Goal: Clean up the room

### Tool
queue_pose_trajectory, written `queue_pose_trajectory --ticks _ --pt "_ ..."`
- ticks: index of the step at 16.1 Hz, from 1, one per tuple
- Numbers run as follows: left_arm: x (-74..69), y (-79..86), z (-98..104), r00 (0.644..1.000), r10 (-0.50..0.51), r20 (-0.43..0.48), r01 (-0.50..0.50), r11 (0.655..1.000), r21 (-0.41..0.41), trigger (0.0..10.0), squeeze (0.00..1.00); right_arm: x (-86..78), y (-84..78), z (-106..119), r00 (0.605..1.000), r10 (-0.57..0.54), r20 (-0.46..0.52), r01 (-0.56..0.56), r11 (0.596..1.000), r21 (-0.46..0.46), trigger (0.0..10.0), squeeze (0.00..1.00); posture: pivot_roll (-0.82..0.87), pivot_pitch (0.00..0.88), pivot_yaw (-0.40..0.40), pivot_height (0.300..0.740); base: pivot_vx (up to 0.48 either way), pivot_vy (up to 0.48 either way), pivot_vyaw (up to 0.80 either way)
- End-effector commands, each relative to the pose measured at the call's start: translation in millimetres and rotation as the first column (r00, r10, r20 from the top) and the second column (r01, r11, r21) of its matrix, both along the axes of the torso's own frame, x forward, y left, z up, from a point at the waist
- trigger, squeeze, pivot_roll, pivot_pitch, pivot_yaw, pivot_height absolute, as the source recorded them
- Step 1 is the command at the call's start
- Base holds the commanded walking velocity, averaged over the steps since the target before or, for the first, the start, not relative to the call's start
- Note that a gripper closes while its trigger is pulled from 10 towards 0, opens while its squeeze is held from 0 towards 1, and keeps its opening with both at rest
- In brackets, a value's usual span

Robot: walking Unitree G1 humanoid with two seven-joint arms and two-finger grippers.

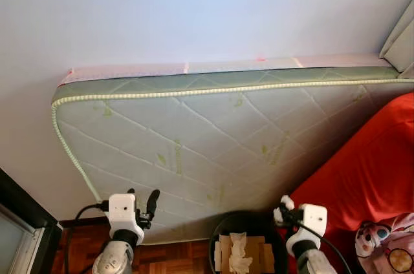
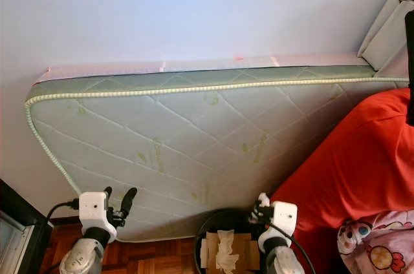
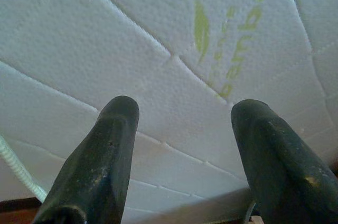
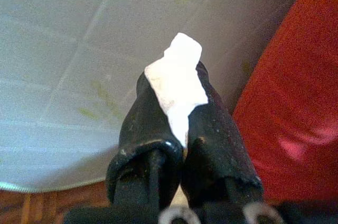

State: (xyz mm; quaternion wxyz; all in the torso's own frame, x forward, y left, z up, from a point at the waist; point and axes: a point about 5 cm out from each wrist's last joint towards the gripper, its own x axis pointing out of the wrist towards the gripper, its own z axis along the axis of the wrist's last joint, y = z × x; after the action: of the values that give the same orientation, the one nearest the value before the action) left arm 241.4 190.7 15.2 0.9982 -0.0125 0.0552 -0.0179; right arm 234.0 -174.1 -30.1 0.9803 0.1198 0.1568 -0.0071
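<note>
**Spotter:** What are you holding, and where is it?

**Operator:** I'm pinching a white paper scrap [image 4: 178,84] in the right claw [image 4: 182,97], fingers pressed together on it. In the head view it's sitting at about five o'clock, low in the picture, just above a round dark bin [image 1: 220,232]. I'm judging that I'm keeping it there so the scrap can drop into the bin.

**Spotter:** What's in the bin?

**Operator:** I'm seeing a brown cardboard piece [image 1: 259,254] with crumpled tissue [image 1: 238,252] on it.

**Spotter:** And the other arm?

**Operator:** The left claw [image 3: 182,145] is waiting at about seven o'clock, fingers spread and holding nothing, pointing at the mattress [image 1: 213,138].

**Spotter:** Why is the mattress like that?

**Operator:** It's standing on its edge, leaning against the pale wall [image 1: 194,9], probably to free up the wooden floor [image 1: 168,258]. A red cover [image 1: 369,177] is spreading from three to four o'clock, with a pink cartoon-print fabric [image 1: 388,248] at the lower corner.

**Spotter:** Any writing?

**Operator:** I'm seeing green leaf marks and green lettering printed on the mattress quilting, but it's too blurred for me to read.
</note>
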Motion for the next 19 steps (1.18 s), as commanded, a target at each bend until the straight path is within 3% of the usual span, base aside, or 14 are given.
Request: queue_pose_trajectory --ticks 1,3,9,19 --pt "3.3 -1.6 5 0.999 -0.032 0.001 0.032 0.999 0.037 10.0 0.0 5.7 1.8 5 1.0 -0.001 0.02 0.002 1.0 -0.02 10.0 0.0 0.07 0.0 -0.06 0.734 0.0 0.0 0.0" --pt "8.0 -0.9 8 1.0 -0.021 0.006 0.021 0.999 0.033 10.0 0.0 16.5 13.1 14 0.999 0.015 0.043 -0.014 0.999 -0.031 10.0 0.0 0.08 0.0 -0.067 0.714 0.0 0.0 0.0" --pt "12.5 -2.2 14 1.0 -0.013 0.015 0.012 0.999 0.029 10.0 0.0 21.4 26.4 29 0.994 0.028 0.109 -0.025 0.999 -0.033 10.0 0.0 0.08 0.0 -0.082 0.699 0.0 0.0 0.0" --pt "9.4 -3.6 13 1.0 0.008 0.005 -0.008 1.0 0.014 10.0 0.0 17.9 29.0 30 0.997 0.033 0.067 -0.029 0.998 -0.049 10.0 0.0 0.08 0.016 -0.093 0.674 0.0 0.0 0.0"
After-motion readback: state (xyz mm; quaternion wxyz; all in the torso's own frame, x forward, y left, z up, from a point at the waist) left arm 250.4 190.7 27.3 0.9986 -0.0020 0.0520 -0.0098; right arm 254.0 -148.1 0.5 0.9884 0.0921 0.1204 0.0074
